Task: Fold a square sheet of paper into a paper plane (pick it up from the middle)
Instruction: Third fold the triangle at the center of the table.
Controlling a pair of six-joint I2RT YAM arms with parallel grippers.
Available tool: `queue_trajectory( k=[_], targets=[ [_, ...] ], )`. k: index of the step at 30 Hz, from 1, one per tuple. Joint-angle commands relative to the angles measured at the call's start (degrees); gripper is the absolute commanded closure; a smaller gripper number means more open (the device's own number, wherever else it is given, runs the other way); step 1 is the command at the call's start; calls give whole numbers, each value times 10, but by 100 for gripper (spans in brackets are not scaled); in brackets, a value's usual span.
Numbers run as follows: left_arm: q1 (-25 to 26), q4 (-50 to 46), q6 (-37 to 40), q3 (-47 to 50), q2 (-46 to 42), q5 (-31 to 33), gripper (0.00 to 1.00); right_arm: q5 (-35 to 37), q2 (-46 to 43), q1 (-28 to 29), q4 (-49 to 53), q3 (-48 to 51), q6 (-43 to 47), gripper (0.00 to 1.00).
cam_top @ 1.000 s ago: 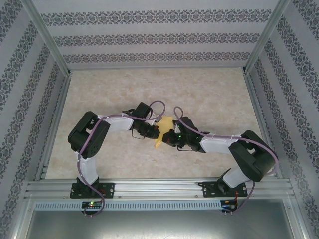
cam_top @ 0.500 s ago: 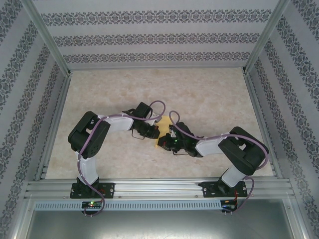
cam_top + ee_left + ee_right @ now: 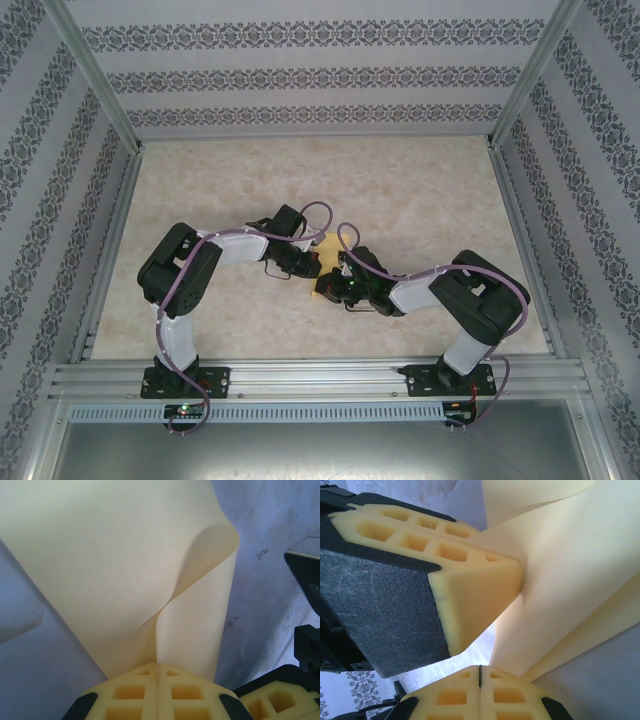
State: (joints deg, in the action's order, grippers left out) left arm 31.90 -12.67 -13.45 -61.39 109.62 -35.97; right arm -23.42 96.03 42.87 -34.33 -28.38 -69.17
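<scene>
1. The left pincer [image 3: 158, 672] is pressed together on the square sheet of paper [image 3: 100, 555]. From its own wrist camera, the sheet's crease runs straight down into the seam between the two pale yellow foam pads [image 3: 127, 692]. The right pincer [image 3: 480, 674] is pressed together as well. The paper's lower edge comes down just beside its tips, and I cannot tell whether any of it is caught there.
2. The table [image 3: 400, 180] is a beige marbled top, boxed in by walls [image 3: 300, 80] papered in grey ornamental bands.
3. The left arm [image 3: 180, 275] rises from its base, elbows out to the left and reaches in toward the middle. The right arm [image 3: 480, 310] mirrors it, with its elbow out to the right and its wrist low. Purple cables [image 3: 320, 208] loop over both wrists. The two pincers meet close together near the middle of the table.
4. The sheet sits between the two pincers. It is thin, matte and plain, yellow-orange from above and paler up close. It stands up from the left pincer in a soft S-shaped buckle, with one flap curling over at the upper right.
5. From the right wrist camera, one finger [image 3: 470, 595] of the left pincer shows a rough black back and a honeycombed foam face, its tip touching the paper.
</scene>
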Motion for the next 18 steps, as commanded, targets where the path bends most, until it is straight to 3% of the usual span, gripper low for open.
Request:
queue_trajectory(
  k=[1, 11, 18],
  targets=[
    [5, -25, 17, 3, 23, 22, 98, -10, 19, -3, -27, 7, -10, 100],
    [5, -26, 16, 2, 27, 23, 99, -30, 69, -11, -99, 18, -39, 100],
    [4, -27, 14, 1, 26, 24, 99, 2, -18, 14, 84, -31, 34, 100]
  ],
)
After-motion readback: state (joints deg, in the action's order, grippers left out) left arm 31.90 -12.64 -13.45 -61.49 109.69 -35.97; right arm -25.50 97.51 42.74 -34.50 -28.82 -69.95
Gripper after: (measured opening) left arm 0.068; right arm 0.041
